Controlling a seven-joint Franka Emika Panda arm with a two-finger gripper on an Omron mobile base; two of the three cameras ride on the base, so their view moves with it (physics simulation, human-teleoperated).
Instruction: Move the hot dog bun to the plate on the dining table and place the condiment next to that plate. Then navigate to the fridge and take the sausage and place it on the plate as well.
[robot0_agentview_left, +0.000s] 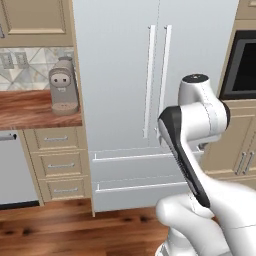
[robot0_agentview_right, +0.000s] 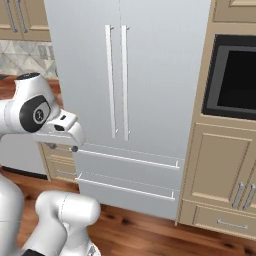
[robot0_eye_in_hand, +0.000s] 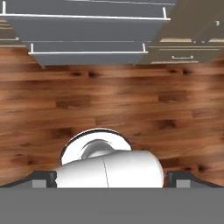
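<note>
1. Nearest us, at the bottom corners of the hand view, the claw (robot0_eye_in_hand: 112, 178) shows two dark tips set wide apart, spread with nothing between them, aimed down at the wood floor (robot0_eye_in_hand: 131, 105).
2. Beyond it, mid-frame in both base views, stands the fridge (robot0_agentview_left: 120, 75) with both doors shut and two drawers (robot0_agentview_right: 127, 175) below; the sausage we cannot see.
3. Left of the fridge, a coffee machine (robot0_agentview_left: 63, 85) sits on the tabletop (robot0_agentview_left: 30, 107).
4. At the right edge, an oven (robot0_agentview_right: 232, 80) is set in the cabinets (robot0_agentview_right: 220, 165).
</note>
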